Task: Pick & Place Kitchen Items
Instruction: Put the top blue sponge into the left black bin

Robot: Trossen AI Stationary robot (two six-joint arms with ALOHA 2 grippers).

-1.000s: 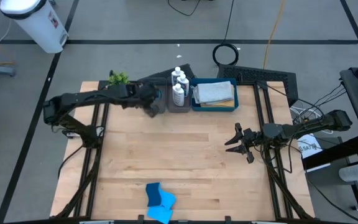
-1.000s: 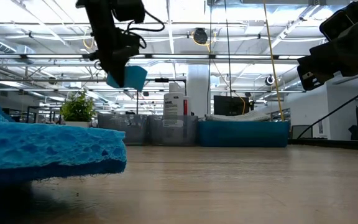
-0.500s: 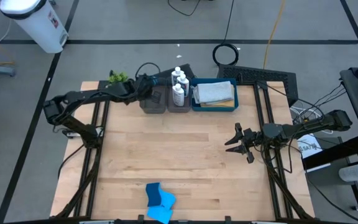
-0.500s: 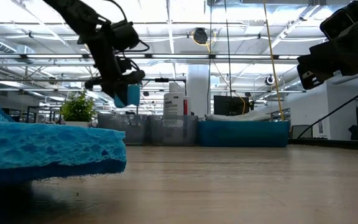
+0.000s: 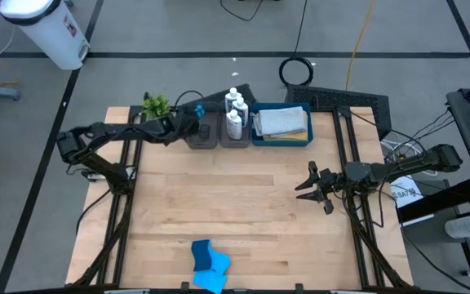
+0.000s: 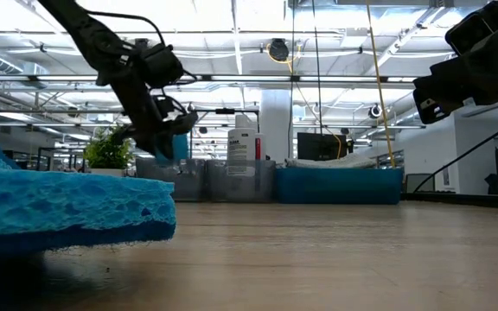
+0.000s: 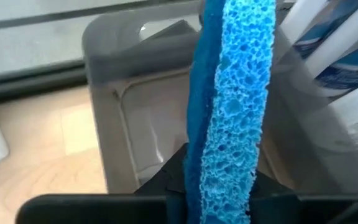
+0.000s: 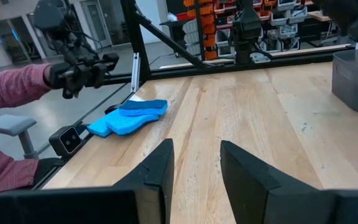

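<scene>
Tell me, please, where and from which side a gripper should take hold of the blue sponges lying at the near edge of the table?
The blue sponges lie flat and overlapping, so probably come straight down and pinch the top sponge across its narrow width, one finger on each long side. The right gripper hangs open over the table's right half; the left gripper already holds a sponge.

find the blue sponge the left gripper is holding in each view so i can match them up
High view: only a small blue spot at the left gripper, over the grey tray.
Low view: blue sponge hangs from that gripper, upper left, above the tray.
Left wrist view: the sponge stands on edge mid-picture, over the tray.
Right wrist view: just a bit of it at the upper right edge, above the tray; the other sponges there lie on the table.
Shared landmark: the grey tray.
</scene>
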